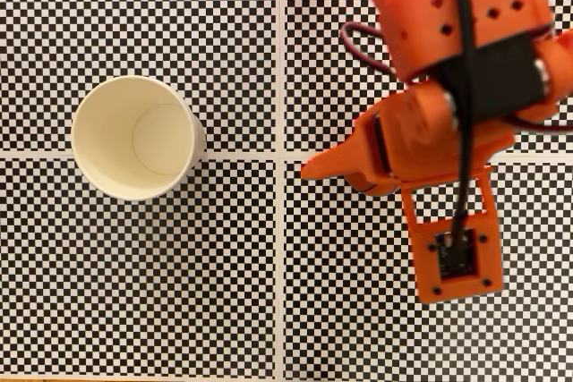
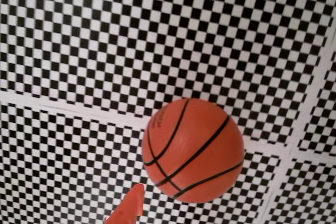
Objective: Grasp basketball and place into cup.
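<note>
Wrist view frames the small orange toy basketball with thin black curved seams, lying free on the black-and-white checkerboard table surface beside a white grid line. 1 pointed orange fingertip is seen just below and left of the ball, close to it but apart from it; the other finger is out of frame, so whether the jaws stand apart or together cannot be told.

In the fixed view the boxy orange arm hangs over the right half of the board and covers the ball's spot, while the round cream-white paper cup stands upright, mouth open, well apart to the left.

The ball is judged light, smooth-skinned and prone to roll or squirt from a pinch, so a hold across its widest girth, with fingers on opposite sides, is advised. The paper cup is judged light and easily tipped; its rim should be cleared from above. Open board lies between arm and cup, unobstructed.
</note>
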